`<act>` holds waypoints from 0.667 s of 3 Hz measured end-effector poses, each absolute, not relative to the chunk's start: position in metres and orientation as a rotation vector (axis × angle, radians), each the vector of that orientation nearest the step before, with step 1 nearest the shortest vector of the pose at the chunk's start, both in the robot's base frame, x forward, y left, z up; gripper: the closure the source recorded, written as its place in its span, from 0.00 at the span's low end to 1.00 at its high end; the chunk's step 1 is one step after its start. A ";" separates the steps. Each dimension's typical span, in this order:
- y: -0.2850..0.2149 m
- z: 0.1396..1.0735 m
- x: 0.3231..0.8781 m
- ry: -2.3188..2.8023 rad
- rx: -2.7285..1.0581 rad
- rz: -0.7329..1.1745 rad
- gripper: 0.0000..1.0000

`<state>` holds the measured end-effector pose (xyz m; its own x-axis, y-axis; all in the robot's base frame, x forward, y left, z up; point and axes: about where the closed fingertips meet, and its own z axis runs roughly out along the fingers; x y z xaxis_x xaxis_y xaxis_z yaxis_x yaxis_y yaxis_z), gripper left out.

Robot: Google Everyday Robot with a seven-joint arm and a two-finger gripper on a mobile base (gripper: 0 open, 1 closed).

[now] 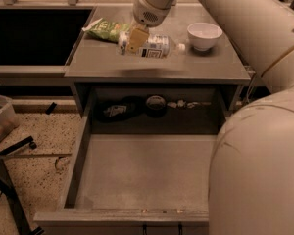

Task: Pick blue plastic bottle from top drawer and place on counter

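Note:
The blue plastic bottle (pixel 154 46) is held on its side above the counter (pixel 206 65), white cap pointing right toward the bowl. My gripper (pixel 135 42) reaches down from the top of the camera view and is shut on the bottle's left end. One tan finger (pixel 137 37) shows in front of the bottle and the other is hidden behind it. The top drawer (pixel 122 214) is pulled fully open below the counter, and its flat grey bottom is bare.
A green snack bag (pixel 107 29) lies on the counter just left of the bottle. A white bowl (pixel 204 35) stands at its right. Dark objects (pixel 121 109) and a round item (pixel 156 103) sit in the recess behind the drawer. My arm (pixel 255 146) fills the right side.

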<state>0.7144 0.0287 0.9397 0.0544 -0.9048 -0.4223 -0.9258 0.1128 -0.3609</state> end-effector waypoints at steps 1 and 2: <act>0.025 0.906 0.714 1.873 -1.732 0.130 1.00; 0.035 0.872 0.708 1.854 -1.736 0.237 1.00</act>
<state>0.7084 0.0352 0.8724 0.0174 -0.8539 -0.5202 -0.9572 0.1361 -0.2554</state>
